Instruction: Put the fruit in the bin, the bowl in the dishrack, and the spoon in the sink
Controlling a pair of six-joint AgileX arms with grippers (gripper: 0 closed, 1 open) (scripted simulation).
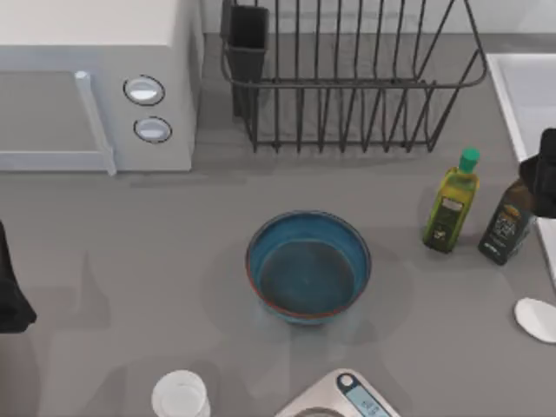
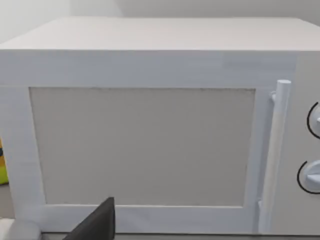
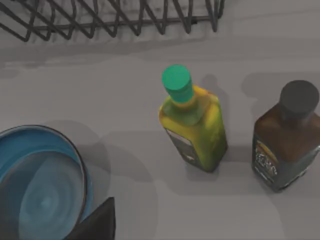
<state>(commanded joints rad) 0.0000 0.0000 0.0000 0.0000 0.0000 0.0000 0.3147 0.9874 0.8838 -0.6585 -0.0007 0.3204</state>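
The blue bowl [image 1: 308, 268] with a reddish rim stands upright and empty in the middle of the table, and part of it lies at the edge of the right wrist view [image 3: 40, 190]. Behind it at the back is the black wire dishrack [image 1: 347, 78], with its dark cutlery cup [image 1: 248, 39] at the left corner. A pale sink [image 1: 526, 95] runs along the right edge. The white oval end of the spoon [image 1: 534, 317] lies at the right edge, in front of the bottles. The fruit and the bin are out of view. My left arm [image 1: 10, 295] hangs at the left edge. My right arm [image 1: 546, 174] hovers over the bottles.
A white microwave [image 1: 95, 87] fills the back left and faces the left wrist camera [image 2: 150, 140]. A green-capped oil bottle [image 1: 452, 204] and a dark bottle [image 1: 506, 221] stand right of the bowl. A white cup [image 1: 181, 395] and a kitchen scale [image 1: 343, 401] sit at the front edge.
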